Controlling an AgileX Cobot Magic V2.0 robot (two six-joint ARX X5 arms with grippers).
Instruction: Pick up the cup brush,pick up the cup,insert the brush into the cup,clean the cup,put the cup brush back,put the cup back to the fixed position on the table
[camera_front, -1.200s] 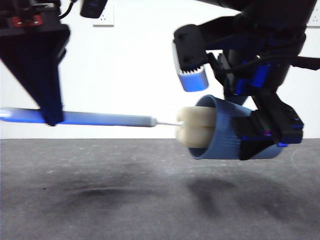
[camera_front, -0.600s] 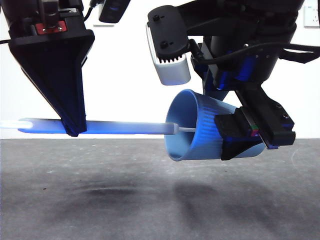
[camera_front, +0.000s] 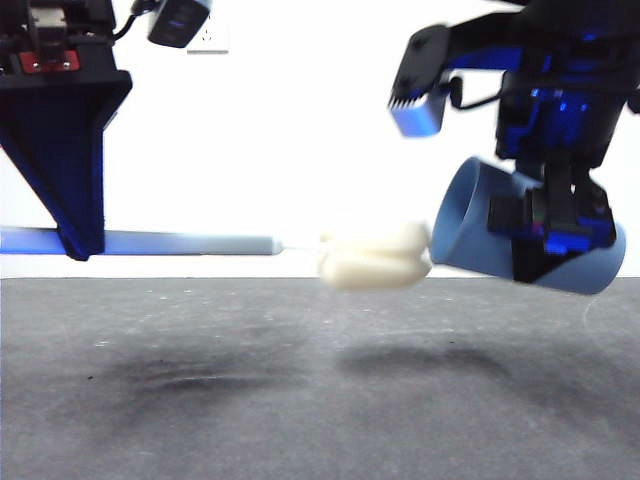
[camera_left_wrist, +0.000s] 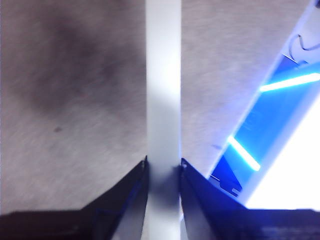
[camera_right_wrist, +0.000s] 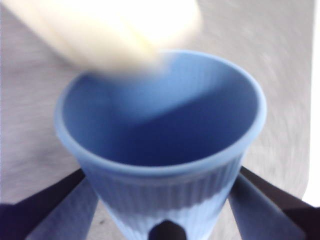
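Above the table (camera_front: 300, 400), both arms at work, nothing resting on the surface.

Left side of scene: left gripper (camera_front: 78, 245) hanging down from above, jaws clamped on the grey handle of the cup brush (camera_front: 190, 243). Same in left wrist view: left gripper (camera_left_wrist: 163, 167) pinching the pale handle (camera_left_wrist: 163, 90) from both sides, handle running straight away from the camera over grey tabletop. Brush held level, lying left-right in the front view, handle to the left, cream sponge head (camera_front: 372, 258) to the right. Thin neck between handle and head only just visible.

Right side of scene: right gripper (camera_front: 550, 235) closed on the cup (camera_front: 470, 225), gripping its ribbed wall. Cup held in the air, tipped on its side, mouth facing left toward the brush, base to the right and slightly lower. Right wrist view: cup (camera_right_wrist: 165, 150) clamped between right gripper (camera_right_wrist: 165, 200) jaws, blue interior open to the camera, blurred sponge head (camera_right_wrist: 110, 30) just past the rim.

Sponge head outside the cup, touching or just beside the rim; contact impossible to confirm through the blur. Faint shadows of both on the table below.
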